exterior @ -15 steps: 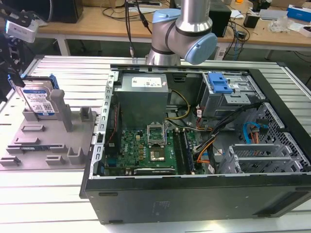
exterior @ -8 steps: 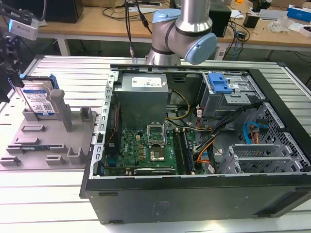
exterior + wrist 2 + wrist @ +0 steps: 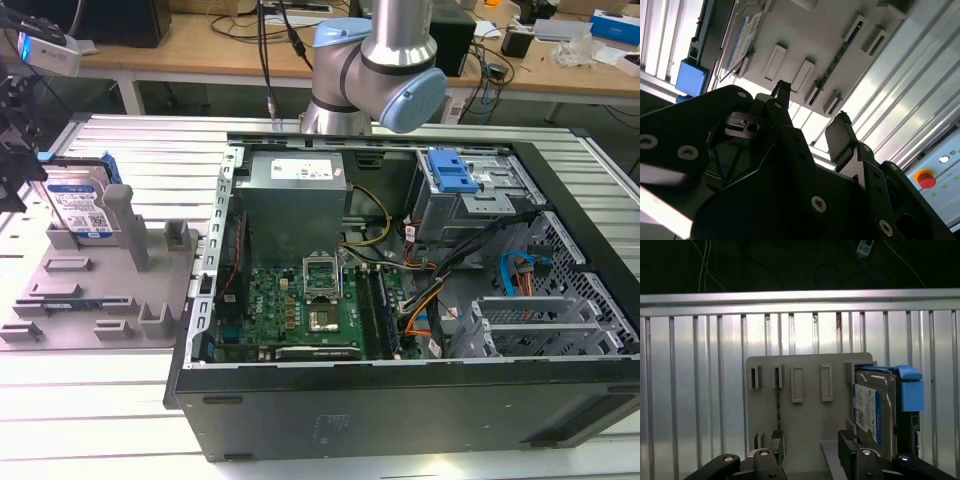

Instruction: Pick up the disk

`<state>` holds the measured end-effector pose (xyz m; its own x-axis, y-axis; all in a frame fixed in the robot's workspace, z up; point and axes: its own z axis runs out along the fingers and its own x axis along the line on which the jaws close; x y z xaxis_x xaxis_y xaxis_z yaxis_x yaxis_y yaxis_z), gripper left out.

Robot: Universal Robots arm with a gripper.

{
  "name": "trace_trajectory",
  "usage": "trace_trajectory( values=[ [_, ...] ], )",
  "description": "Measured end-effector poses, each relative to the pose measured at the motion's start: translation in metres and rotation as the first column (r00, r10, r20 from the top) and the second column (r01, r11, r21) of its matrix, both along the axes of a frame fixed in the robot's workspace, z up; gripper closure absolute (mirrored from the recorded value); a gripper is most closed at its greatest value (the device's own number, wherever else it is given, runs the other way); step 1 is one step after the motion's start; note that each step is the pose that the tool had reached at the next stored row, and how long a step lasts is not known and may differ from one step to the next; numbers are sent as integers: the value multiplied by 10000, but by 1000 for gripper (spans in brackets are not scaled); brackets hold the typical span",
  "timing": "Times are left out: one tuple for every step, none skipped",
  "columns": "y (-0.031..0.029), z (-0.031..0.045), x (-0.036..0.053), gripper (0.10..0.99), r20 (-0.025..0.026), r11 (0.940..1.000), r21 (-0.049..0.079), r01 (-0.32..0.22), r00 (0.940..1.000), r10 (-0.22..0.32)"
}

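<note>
The disk (image 3: 77, 205) is a silver drive with a white-and-blue label and blue side rails. It stands on edge in the grey holder (image 3: 100, 290) at the exterior view's left. In the first wrist view the disk (image 3: 872, 412) sits at one end of the holder (image 3: 810, 405), off to the side of my fingers. My black gripper (image 3: 811, 444) hovers over the holder, open, with nothing between its fingertips (image 3: 776, 440). The second wrist view shows the same open gripper (image 3: 812, 112) with the disk (image 3: 742, 42) beyond it. My gripper (image 3: 12, 150) hangs just beside the disk.
An open computer case (image 3: 420, 390) with motherboard, power supply and cables stands to the exterior view's right of the holder. A blue drive caddy (image 3: 450, 175) sits inside it. The ribbed metal table (image 3: 100, 420) carries everything. The arm's base (image 3: 370, 70) rises behind the case.
</note>
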<state>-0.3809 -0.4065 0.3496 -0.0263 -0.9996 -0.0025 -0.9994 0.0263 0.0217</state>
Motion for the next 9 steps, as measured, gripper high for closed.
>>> trace_trajectory(
  values=[
    [0, 0, 0, 529, 0, 10000, -3, 0, 10000, 0],
    [1, 0, 0, 529, 0, 10000, -4, 0, 10000, 0],
    [1, 0, 0, 529, -1, 10000, -7, 0, 10000, 0],
    [1, 0, 0, 529, -1, 10000, -9, 0, 10000, 0],
    [1, 0, 0, 529, 0, 10000, -12, 0, 10000, 0],
    [2, 0, 0, 529, -1, 10000, -14, 0, 10000, 0],
    [2, 0, 0, 529, 0, 10000, -16, 0, 10000, 0],
    [4, 0, 0, 529, 0, 10000, -17, 1, 10000, -1],
    [29, -1, -5, 529, -1, 10000, -18, -2, 10000, 2]
  ],
)
